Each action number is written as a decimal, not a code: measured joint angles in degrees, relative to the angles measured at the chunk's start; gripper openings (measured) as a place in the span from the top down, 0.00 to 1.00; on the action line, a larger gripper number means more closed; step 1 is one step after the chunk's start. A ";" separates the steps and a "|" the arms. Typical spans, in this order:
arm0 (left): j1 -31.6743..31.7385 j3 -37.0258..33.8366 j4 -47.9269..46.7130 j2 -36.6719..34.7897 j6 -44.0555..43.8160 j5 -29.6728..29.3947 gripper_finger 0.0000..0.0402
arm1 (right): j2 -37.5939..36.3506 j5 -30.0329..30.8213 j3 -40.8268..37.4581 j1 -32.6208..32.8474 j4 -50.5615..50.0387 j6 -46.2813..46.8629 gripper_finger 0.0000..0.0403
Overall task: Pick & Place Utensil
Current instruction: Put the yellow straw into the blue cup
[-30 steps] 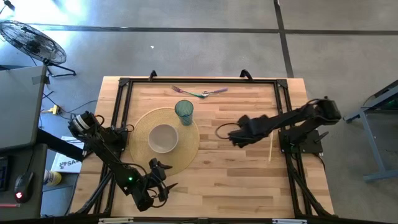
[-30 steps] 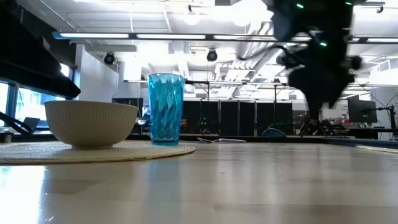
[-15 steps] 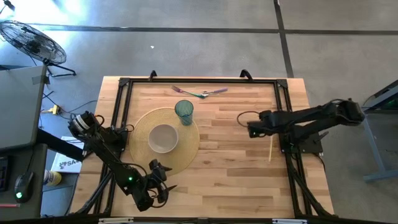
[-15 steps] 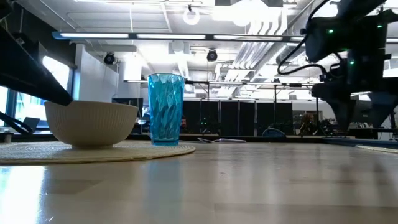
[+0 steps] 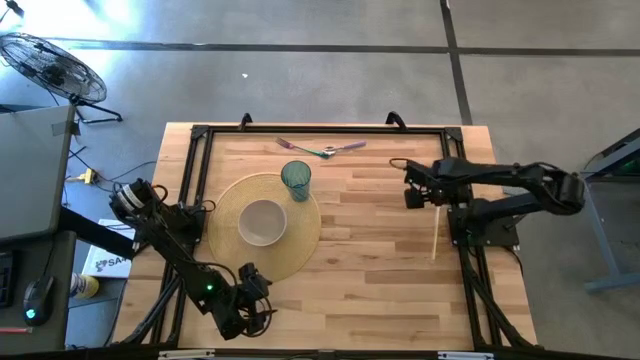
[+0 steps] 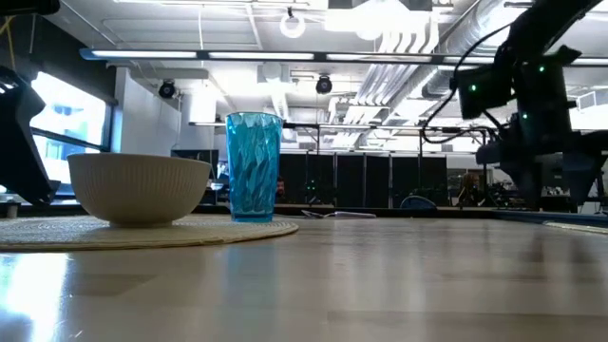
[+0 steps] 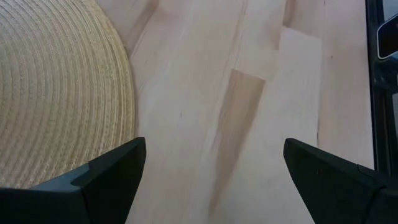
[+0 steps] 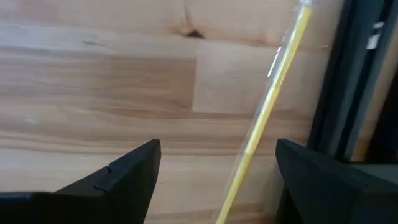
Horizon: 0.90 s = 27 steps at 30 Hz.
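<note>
right wrist view cuts off the yellow stick (image 8: 264,127) at the edge, between the spread right end effector (image 8: 214,180) fingers.

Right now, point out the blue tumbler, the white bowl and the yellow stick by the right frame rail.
blue tumbler (image 6: 254,166): low view, middle of its ribbed wall.
white bowl (image 5: 263,221): high view, centre of its inside.
yellow stick (image 8: 269,111): right wrist view, mid-length of the shaft.

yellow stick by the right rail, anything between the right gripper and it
Nothing visible does. The right gripper hangs open above the top end of the yellow stick, which lies flat on bare wood beside the black rail. The rail runs close alongside the stick, so room on that side looks tight.
</note>
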 joint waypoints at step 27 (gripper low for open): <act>0.00 0.00 0.00 0.00 0.00 0.20 0.07 | -0.09 -8.60 -8.33 -15.32 10.59 -13.12 0.60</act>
